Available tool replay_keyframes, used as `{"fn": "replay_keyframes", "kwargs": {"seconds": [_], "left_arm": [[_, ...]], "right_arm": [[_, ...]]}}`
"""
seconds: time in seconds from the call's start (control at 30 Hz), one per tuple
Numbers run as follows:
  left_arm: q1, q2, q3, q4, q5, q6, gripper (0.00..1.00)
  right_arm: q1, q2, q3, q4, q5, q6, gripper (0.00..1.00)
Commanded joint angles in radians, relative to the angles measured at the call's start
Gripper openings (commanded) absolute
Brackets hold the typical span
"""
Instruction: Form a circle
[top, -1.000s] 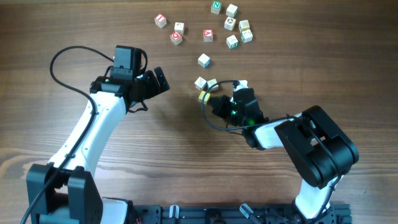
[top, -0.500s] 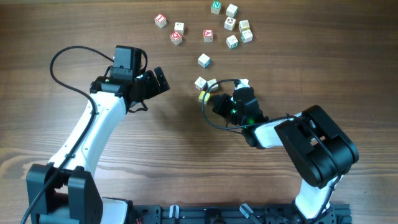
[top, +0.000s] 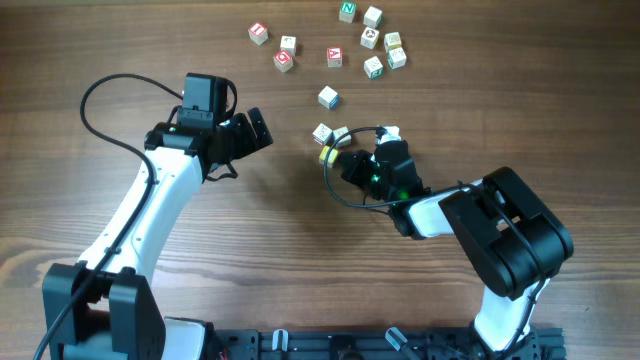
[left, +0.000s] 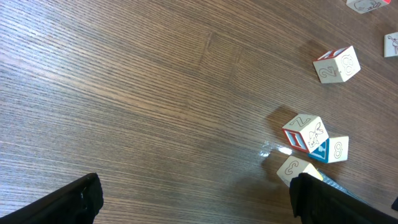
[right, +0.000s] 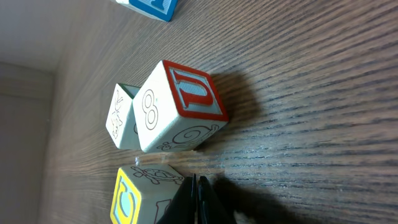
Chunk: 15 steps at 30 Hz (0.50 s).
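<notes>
No complete circle shows, only loose pale letter cubes. A small cluster lies mid-table: a red-edged cube (top: 321, 133), a blue-edged cube (top: 341, 134) and a yellow cube (top: 328, 154). My right gripper (top: 340, 162) is shut with nothing between its fingers. In the right wrist view its tips (right: 194, 182) rest against the side of the yellow cube (right: 132, 194), just below the red U cube (right: 180, 109). My left gripper (top: 260, 129) stands open and empty to the left of the cluster. The left wrist view has the same cluster (left: 305, 133) at its right.
Several more letter cubes lie scattered along the far edge, from a red one (top: 258, 32) to a group at the back right (top: 385, 45). One single cube (top: 328, 97) sits between them and the cluster. A black cable (top: 335, 190) loops beside the right gripper.
</notes>
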Motion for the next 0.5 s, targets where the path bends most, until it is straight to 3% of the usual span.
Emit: {"fn": "replay_keyframes", "kwargs": {"seconds": [0.0,0.1,0.23,0.47], "left_arm": [[0.003,-0.001,-0.001,0.0,-0.01,0.019,1.0],[0.003,-0.001,-0.001,0.0,-0.01,0.019,1.0],[0.003,-0.001,-0.001,0.0,-0.01,0.019,1.0],[0.003,-0.001,-0.001,0.0,-0.01,0.019,1.0]], "right_arm": [[-0.005,0.027,0.008,-0.009,0.004,-0.024,0.05],[-0.005,0.0,0.007,-0.072,-0.024,-0.048,0.04],[-0.003,-0.109,0.007,-0.32,0.012,-0.108,0.04],[0.032,-0.129,0.007,-0.307,0.021,-0.121,0.05]]}}
